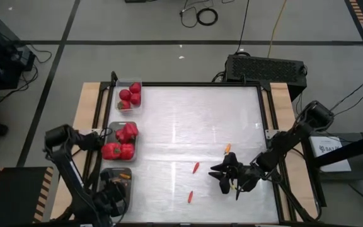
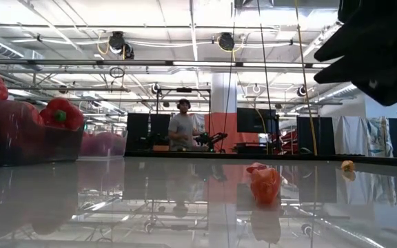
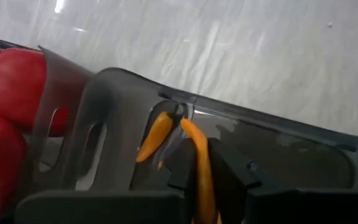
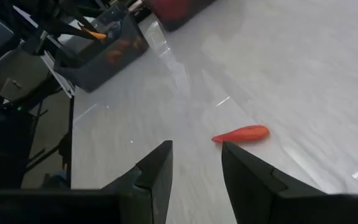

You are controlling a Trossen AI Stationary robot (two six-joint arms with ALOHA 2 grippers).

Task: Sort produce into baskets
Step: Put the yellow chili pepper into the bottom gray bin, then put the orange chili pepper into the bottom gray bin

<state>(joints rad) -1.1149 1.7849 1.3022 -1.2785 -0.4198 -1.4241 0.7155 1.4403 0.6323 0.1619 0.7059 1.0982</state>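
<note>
Over a white table (image 1: 188,126), two dark arms are sorting red produce: the left gripper (image 3: 194,171) is hanging inside the near grey tray (image 1: 116,186), dropping off a chili (image 3: 199,168), while the right gripper (image 4: 194,163) is hovering above the table's right half, nearly still, with another chili (image 4: 241,133) lying loose just ahead of its fingers (image 4: 157,171). The left fingers are standing narrowly apart with the orange chili upright between them, and whether they are gripping it or merely touching it cannot be told; a second chili (image 3: 154,135) is leaning against the tray wall beside it. To do the drop well, the left gripper probably needs to widen fully and lift straight up so the slim pepper falls flat inside rather than riding out on a finger. The right gripper is standing open and holding nothing; its descent likely calls for straddling the chili across its thin width, low enough to pinch without skidding it over the slick surface. Tomatoes (image 1: 130,96) are filling the small clear tray (image 1: 129,82) at the far left, bell peppers (image 1: 121,142) are crowding the middle grey tray (image 1: 109,129), and two more chilies (image 1: 195,167) (image 1: 190,196), with a small orange one (image 1: 227,148), are waiting on the table, so the job looks well along but unfinished.
</note>
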